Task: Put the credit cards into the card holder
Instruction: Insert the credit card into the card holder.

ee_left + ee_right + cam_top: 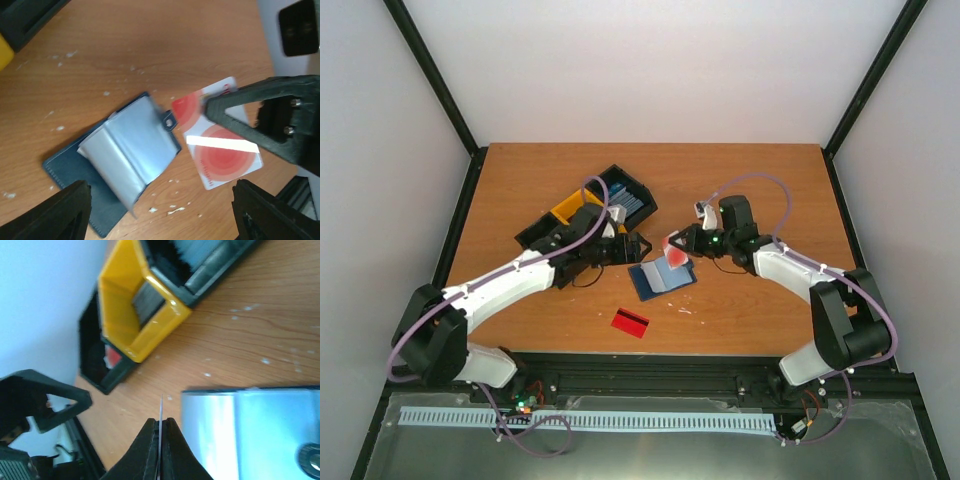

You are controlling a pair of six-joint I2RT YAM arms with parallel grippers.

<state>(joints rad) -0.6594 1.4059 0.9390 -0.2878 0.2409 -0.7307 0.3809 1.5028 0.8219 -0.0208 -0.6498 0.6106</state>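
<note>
The navy card holder lies open on the table, its light blue inner pockets up. My right gripper is shut on a white and red credit card and holds it at the holder's far right edge, by the snap tab. In the right wrist view the card shows edge-on between the shut fingers, left of the holder. My left gripper hovers open and empty over the holder. A second red card lies on the table nearer the arms.
Linked black and yellow bins stand at the back left: a black one with blue contents, a yellow one and a black one with something red inside. White crumbs dot the wood near the holder.
</note>
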